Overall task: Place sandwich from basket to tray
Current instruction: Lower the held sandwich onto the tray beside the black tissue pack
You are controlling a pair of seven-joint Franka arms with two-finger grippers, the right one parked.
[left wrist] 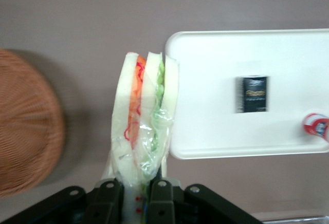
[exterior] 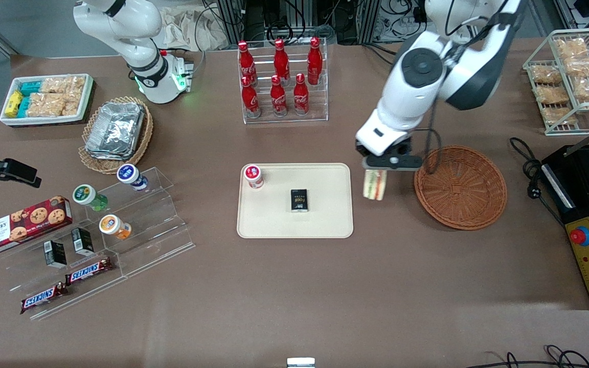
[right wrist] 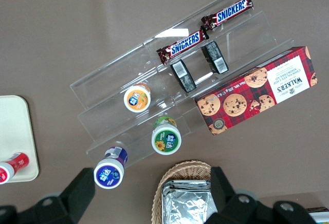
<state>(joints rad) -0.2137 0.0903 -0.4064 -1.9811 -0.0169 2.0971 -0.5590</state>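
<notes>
The sandwich is a wrapped wedge of pale bread with red and green filling, hanging in the air between the basket and the tray. My left gripper is shut on its wrapped end, above the bare table. In the left wrist view the sandwich stands up from the gripper, with its tip overlapping the tray's corner and the reddish-brown woven basket off to one side. The basket holds nothing.
On the tray lie a small black box and a red-capped bottle. A rack of cola bottles stands farther from the front camera. A black appliance with a red button sits at the working arm's end.
</notes>
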